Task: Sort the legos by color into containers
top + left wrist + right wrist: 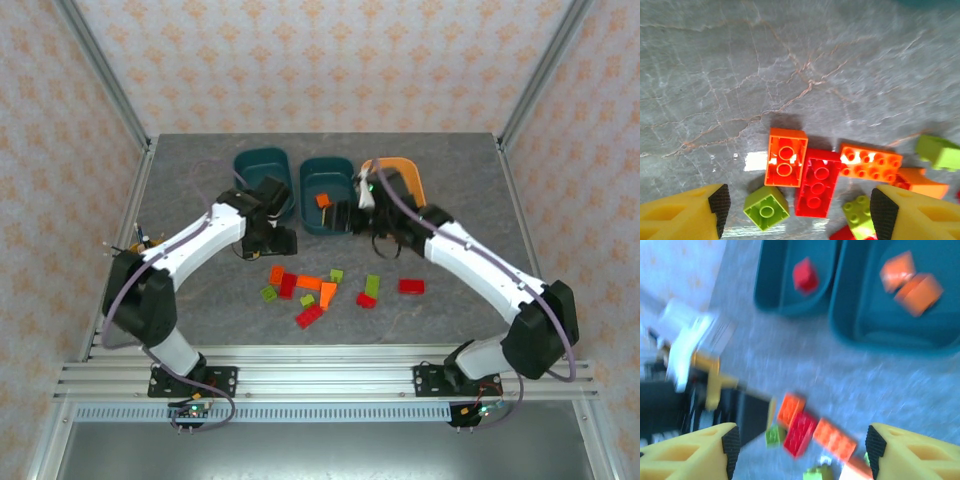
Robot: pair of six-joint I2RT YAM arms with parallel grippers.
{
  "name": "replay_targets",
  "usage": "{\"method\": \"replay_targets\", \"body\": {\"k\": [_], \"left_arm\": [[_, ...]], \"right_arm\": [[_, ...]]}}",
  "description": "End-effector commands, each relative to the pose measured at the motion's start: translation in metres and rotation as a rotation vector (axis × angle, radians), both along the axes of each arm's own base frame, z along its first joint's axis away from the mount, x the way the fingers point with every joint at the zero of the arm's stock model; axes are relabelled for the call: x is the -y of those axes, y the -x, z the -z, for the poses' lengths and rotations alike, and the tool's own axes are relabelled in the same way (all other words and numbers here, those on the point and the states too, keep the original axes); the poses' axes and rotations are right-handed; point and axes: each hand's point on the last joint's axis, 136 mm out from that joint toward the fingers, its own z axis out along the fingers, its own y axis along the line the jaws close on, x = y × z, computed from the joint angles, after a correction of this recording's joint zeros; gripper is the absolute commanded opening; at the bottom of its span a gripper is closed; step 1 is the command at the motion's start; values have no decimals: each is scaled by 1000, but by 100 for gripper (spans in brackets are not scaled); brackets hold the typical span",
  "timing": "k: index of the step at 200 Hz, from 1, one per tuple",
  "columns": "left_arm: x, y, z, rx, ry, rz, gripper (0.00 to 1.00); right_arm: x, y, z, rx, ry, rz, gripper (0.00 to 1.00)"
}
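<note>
Loose legos [320,288] in red, orange and light green lie in a pile at the table's middle. Behind them stand the containers: a teal tub [245,165], a second teal tub [310,175] and an orange tub [412,172]. My left gripper [800,205] hangs open low over the pile, above an orange brick [786,157], a red brick [817,182] and a green brick [766,207]. My right gripper [800,450] is open with nothing in it, near the teal tubs. One tub [770,285] holds a red brick [805,275]; the other [855,300] holds two orange bricks [910,282].
A long orange plate [871,162] and more green bricks [939,151] lie right of the left gripper's fingers. A red brick [411,286] sits apart at the pile's right. A small cup of pens [140,240] stands at the table's left edge.
</note>
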Motion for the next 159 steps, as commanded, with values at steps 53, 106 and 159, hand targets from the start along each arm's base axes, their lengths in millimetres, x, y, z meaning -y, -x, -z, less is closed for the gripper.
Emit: {"method": "replay_targets", "body": {"k": [53, 106, 159], "left_arm": [[-4, 1, 56, -141, -84, 91, 60], [-6, 0, 82, -175, -107, 88, 50], [-8, 10, 93, -192, -98, 65, 36]], "right_arm": [[-7, 50, 10, -19, -69, -66, 70], [-5, 51, 9, -23, -64, -56, 70], [-10, 47, 13, -36, -57, -62, 70]]}}
